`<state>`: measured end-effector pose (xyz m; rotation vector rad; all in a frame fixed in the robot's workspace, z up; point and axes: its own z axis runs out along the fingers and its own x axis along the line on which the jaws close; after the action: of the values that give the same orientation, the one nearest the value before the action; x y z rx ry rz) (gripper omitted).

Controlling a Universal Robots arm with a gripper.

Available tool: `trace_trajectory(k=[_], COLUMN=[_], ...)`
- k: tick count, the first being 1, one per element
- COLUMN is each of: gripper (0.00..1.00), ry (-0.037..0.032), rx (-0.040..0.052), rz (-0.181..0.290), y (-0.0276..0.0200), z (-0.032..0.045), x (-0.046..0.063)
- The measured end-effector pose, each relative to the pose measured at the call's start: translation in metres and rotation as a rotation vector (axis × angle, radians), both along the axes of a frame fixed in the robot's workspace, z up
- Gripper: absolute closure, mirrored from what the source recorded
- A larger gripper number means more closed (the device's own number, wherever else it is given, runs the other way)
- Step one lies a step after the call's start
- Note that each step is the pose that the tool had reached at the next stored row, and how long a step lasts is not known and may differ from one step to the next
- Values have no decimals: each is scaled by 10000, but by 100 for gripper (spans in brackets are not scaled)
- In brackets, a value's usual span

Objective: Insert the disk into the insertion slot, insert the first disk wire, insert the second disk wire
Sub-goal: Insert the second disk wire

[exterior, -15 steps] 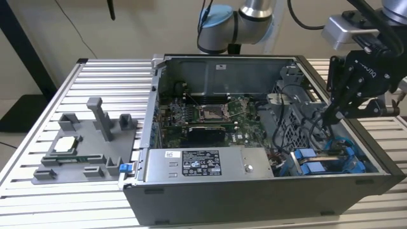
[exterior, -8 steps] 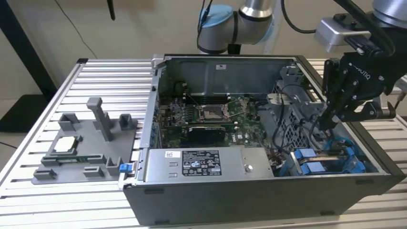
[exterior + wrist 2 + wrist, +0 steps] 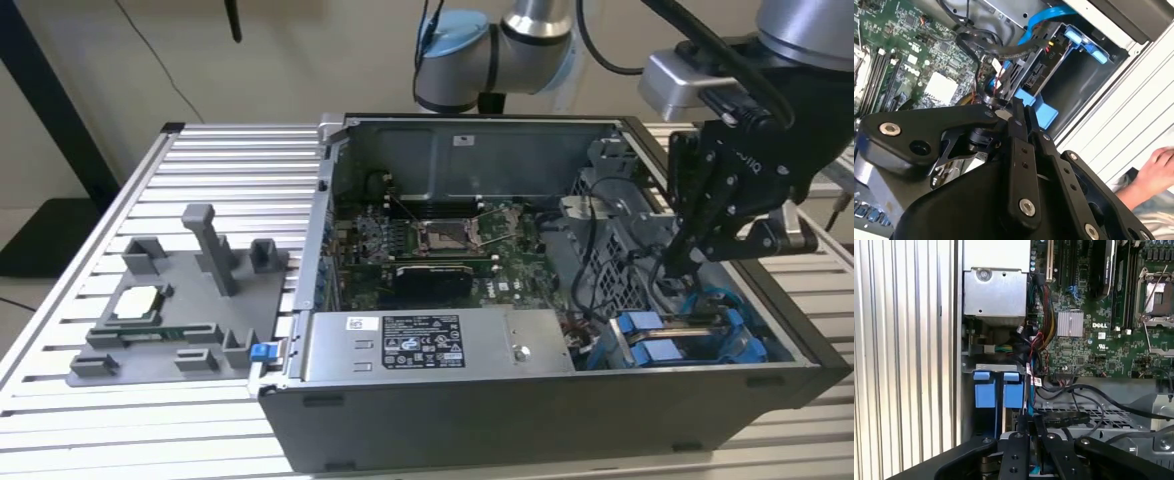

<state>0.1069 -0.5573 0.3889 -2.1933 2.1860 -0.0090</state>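
Observation:
The disk sits in the insertion slot (image 3: 727, 335) at the open computer case's near corner, on the exterior view's right. Its blue carrier (image 3: 650, 352) (image 3: 985, 392) (image 3: 1040, 107) shows in all views, and its dark connector end (image 3: 1026, 72) faces the motherboard. My gripper (image 3: 671, 268) (image 3: 1016, 106) (image 3: 1030, 421) reaches down into the case just beside that end. Its fingers are pressed together beside a thin blue disk wire (image 3: 1029, 390) that runs past the tips. Black cables (image 3: 989, 45) loop close by.
A grey power supply box with a white sticker (image 3: 414, 345) lies along the case's near wall, with the motherboard (image 3: 427, 245) behind it. A perforated metal cage (image 3: 1114, 415) adjoins the bay. A grey fixture (image 3: 147, 305) stands on the slatted table. A person's hand (image 3: 1159, 170) rests outside the case.

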Motion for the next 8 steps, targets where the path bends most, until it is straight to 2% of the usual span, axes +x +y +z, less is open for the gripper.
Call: trace_trajectory(k=[5,6,8], gripper=[100,100,100], ry=[-613,-694,-700], rx=[-61,-72,-83], rz=[3,2,2], y=[-20,-21,-22], z=[-7,-14,-19], x=[-76,-81,-80])
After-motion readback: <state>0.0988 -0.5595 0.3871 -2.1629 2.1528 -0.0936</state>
